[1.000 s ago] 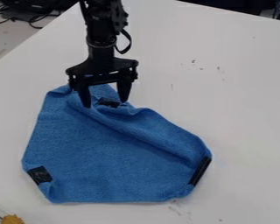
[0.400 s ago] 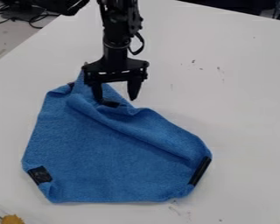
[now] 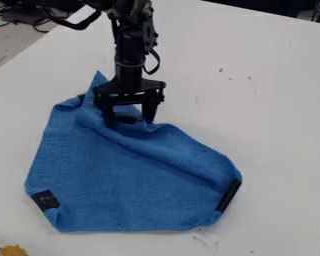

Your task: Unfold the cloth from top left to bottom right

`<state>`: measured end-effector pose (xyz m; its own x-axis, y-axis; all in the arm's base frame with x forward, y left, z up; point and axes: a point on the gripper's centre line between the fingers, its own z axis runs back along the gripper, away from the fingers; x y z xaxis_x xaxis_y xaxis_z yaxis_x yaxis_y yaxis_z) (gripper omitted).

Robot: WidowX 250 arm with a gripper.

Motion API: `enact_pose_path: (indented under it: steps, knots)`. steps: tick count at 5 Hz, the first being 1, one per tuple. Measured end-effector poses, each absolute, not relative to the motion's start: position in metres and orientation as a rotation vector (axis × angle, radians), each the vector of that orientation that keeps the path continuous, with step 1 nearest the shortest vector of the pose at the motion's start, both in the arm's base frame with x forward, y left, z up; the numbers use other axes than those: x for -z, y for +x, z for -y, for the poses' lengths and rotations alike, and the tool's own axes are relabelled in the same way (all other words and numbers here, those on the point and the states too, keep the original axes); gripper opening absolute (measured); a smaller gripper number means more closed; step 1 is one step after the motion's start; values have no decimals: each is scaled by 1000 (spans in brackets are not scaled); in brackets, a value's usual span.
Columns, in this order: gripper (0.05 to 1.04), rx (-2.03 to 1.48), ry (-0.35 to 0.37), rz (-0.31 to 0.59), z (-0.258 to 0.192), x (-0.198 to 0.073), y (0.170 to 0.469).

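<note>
Cloth: blue, lying on the white desk, in the left and central part of the camera view, its lower portion spread mostly flat. A raised fold runs diagonally from the upper left of the cloth down towards its right side. A pointed peak of fabric rises at the top, just left of the gripper.

Dark patches are noted on the cloth: one at the lower left corner, a long narrow one along the lower right edge, a small one at the upper left edge, and one between the fingers.

Gripper: black, pointing down over the upper part of the cloth, at the near side of the peak. Fingers: spread apart, one on either side of the dark patch, clenched on nothing. Whether the tips touch the fabric cannot be told.

Surroundings: small dark marks on the desk right of the gripper; a yellow object at the lower left edge of the view; black cables beyond the desk at upper left
</note>
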<state>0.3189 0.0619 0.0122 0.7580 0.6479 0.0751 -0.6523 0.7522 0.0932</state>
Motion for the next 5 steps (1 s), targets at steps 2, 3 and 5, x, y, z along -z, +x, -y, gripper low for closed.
enact_pose_path:
  steps: [2,3,5]
  knots:
    - [375,-716,125,19,-63,-11,321]
    - [267,-718,141,19,-63,-12,320]
    - [253,-690,168,46,-56,-21,325]
